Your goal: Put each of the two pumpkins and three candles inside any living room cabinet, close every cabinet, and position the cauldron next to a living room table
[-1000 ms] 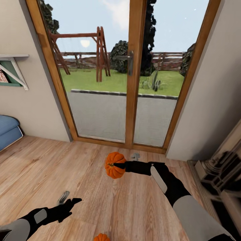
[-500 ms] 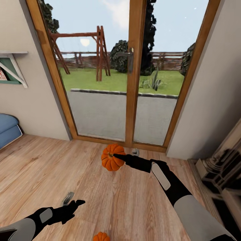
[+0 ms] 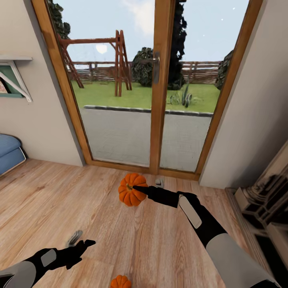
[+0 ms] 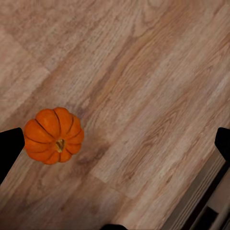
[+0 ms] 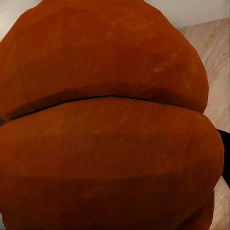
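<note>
The right hand (image 3: 138, 191) is gripping one pumpkin (image 3: 129, 196) above the floor (image 3: 48, 200) by the glass door (image 3: 120, 100), while the second pumpkin (image 3: 121, 282) is lying near the released left hand (image 3: 82, 242).

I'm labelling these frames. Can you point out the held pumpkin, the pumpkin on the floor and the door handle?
held pumpkin (image 3: 129, 195): head view, its left ribs.
pumpkin on the floor (image 4: 52, 136): left wrist view, near its stem.
door handle (image 3: 156, 70): head view, its plate.
</note>
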Controlling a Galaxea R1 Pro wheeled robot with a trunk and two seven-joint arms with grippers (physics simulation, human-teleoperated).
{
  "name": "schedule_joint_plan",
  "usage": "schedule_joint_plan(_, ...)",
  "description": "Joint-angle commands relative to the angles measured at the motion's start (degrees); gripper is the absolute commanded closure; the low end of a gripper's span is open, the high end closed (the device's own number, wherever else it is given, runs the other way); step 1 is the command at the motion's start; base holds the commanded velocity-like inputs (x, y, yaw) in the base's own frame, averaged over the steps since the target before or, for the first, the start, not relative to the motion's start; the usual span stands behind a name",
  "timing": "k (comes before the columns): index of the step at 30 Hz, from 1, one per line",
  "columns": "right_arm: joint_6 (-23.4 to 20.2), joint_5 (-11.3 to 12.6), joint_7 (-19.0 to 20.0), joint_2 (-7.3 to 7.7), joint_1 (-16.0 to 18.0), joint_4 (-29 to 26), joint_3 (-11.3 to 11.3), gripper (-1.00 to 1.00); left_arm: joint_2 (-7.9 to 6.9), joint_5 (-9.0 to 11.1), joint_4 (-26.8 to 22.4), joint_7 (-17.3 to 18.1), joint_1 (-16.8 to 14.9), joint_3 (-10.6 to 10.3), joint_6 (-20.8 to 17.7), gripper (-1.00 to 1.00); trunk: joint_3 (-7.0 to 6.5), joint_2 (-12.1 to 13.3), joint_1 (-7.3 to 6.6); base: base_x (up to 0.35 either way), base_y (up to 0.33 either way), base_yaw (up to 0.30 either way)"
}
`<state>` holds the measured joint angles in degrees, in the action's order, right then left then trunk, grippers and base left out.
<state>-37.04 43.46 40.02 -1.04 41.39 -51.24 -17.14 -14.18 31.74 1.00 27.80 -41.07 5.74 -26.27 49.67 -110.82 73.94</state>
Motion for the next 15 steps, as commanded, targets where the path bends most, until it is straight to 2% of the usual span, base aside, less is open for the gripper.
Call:
schedule_joint_plan(1,-0.42,0.64,-0.2,-0.09,0.0,0.24,0.0,1.0,0.01,-0.01,0.09,0.08,-0.06,0.47,-0.32,-1.0,0.23,-0.44,0.22,0.0,0.0,0.0)
schedule_joint_plan(4,-0.41,0.5,-0.32,-0.87,-0.04,0.22,-0.2,1.0,0.5,-0.01,0.1,-0.05,-0.06,0.3,-0.1,-1.0,0.77,-1.64,0.88,0.0,0.0,0.0)
schedule_joint_plan(8,-0.41,0.21,-0.56,-2.35,0.0,0.15,-0.27,1.0,1.05,-0.01,0.17,-1.83,-0.06,-1.06,0.12,-1.0,1.49,-3.25,1.76,0.0,0.0,0.0)
schedule_joint_plan(15,0.07,0.51,-0.54,-2.84,0.01,0.39,0.45,1.0,1.17,0.07,0.24,-3.24,-0.06,-1.51,0.22,-1.0,2.74,-6.06,3.29,0.0,0.0,0.0)
